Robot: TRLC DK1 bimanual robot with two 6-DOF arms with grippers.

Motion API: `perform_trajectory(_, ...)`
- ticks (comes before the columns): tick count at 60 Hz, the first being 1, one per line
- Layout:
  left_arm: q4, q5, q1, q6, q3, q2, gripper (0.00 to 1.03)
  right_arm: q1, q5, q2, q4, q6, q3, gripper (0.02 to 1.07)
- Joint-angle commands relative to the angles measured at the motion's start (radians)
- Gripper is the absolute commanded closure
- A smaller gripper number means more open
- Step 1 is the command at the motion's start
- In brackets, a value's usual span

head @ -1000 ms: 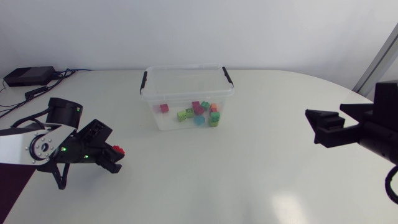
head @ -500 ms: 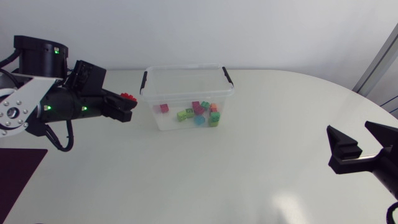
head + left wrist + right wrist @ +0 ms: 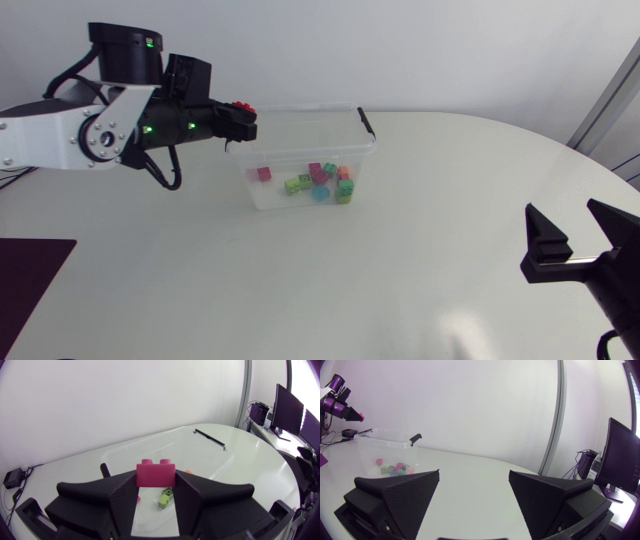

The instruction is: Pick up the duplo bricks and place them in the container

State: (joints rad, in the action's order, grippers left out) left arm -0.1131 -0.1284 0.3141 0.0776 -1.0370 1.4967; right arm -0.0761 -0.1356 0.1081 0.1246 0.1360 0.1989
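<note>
A clear plastic container [image 3: 300, 140] with black latches stands at the table's back middle, several coloured duplo bricks [image 3: 318, 182] inside. My left gripper [image 3: 240, 120] hovers over the container's left rim, shut on a red brick [image 3: 240, 106]. In the left wrist view the red brick [image 3: 156, 473] sits pinched between the fingers of the left gripper [image 3: 156, 487], with the container [image 3: 200, 445] below and ahead. My right gripper [image 3: 570, 238] stands open and empty at the table's right front. In the right wrist view the right gripper [image 3: 474, 497] faces the back wall, with the container [image 3: 385, 452] off to the left.
A dark mat [image 3: 28, 268] lies at the table's left front corner. A small black box [image 3: 12, 478] with cables sits at the back left. Bare white tabletop [image 3: 380, 270] spreads between the container and the right gripper.
My left arm has lifted the red brick from the table's left front and carried it up and right to the container's left rim. The right gripper drew back toward the right front.
</note>
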Motion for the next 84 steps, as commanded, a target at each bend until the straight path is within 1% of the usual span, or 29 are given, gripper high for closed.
perform_trajectory(1, -0.028, 0.012, 0.013, -0.024, -0.070, 0.082, 0.82, 0.007, -0.006, -0.021, -0.025, 0.016, -0.039, 0.07)
perform_trajectory(13, -0.082, 0.019, 0.014, -0.018, -0.172, 0.231, 0.80, 0.015, -0.006, -0.085, -0.033, 0.019, -0.098, 0.07)
perform_trajectory(15, -0.091, 0.019, 0.011, -0.016, -0.192, 0.258, 0.72, 0.013, -0.006, -0.096, -0.033, 0.019, -0.112, 0.07)
perform_trajectory(16, -0.092, 0.019, 0.010, -0.016, -0.207, 0.277, 0.58, 0.013, -0.006, -0.100, -0.034, 0.019, -0.116, 0.07)
perform_trajectory(17, -0.091, 0.019, 0.008, -0.016, -0.212, 0.283, 0.51, 0.015, -0.006, -0.102, -0.036, 0.019, -0.119, 0.07)
perform_trajectory(18, -0.092, 0.019, 0.006, -0.016, -0.216, 0.289, 0.40, 0.015, -0.006, -0.104, -0.036, 0.019, -0.124, 0.07)
perform_trajectory(19, -0.092, 0.021, 0.005, -0.016, -0.218, 0.292, 0.27, 0.015, -0.006, -0.107, -0.036, 0.019, -0.127, 0.07)
perform_trajectory(21, -0.092, 0.019, 0.005, -0.016, -0.219, 0.293, 0.19, 0.015, -0.006, -0.111, -0.036, 0.019, -0.130, 0.07)
perform_trajectory(22, -0.092, 0.021, 0.002, -0.016, -0.219, 0.293, 0.08, 0.015, -0.007, -0.113, -0.034, 0.019, -0.133, 0.07)
perform_trajectory(23, -0.092, 0.023, 0.000, -0.016, -0.218, 0.292, 0.05, 0.016, -0.007, -0.113, -0.034, 0.019, -0.135, 0.07)
perform_trajectory(32, -0.094, 0.024, -0.047, -0.024, -0.182, 0.220, 0.05, 0.022, -0.006, -0.114, -0.040, 0.025, -0.151, 0.07)
perform_trajectory(36, -0.092, 0.023, -0.081, -0.025, -0.141, 0.155, 0.05, 0.022, -0.006, -0.114, -0.046, 0.025, -0.161, 0.07)
perform_trajectory(43, -0.092, 0.023, -0.113, -0.021, -0.063, 0.053, 0.05, 0.022, 0.001, -0.114, -0.043, 0.025, -0.161, 0.07)
perform_trajectory(51, -0.099, 0.024, -0.150, -0.004, 0.074, -0.154, 0.05, 0.022, 0.002, -0.114, -0.042, 0.040, -0.161, 0.07)
perform_trajectory(60, -0.096, 0.023, -0.191, -0.004, 0.186, -0.335, 0.05, 0.025, 0.004, -0.114, -0.028, 0.042, -0.159, 0.07)
perform_trajectory(75, -0.079, 0.023, -0.270, 0.068, 0.423, -0.658, 0.05, 0.015, 0.008, -0.116, -0.014, 0.042, -0.156, 0.07)
perform_trajectory(83, -0.065, 0.024, -0.294, 0.083, 0.526, -0.800, 0.05, 0.013, 0.008, -0.114, -0.008, 0.045, -0.156, 0.07)
perform_trajectory(84, -0.062, 0.024, -0.299, 0.087, 0.565, -0.856, 0.05, 0.015, 0.007, -0.116, -0.005, 0.045, -0.156, 0.07)
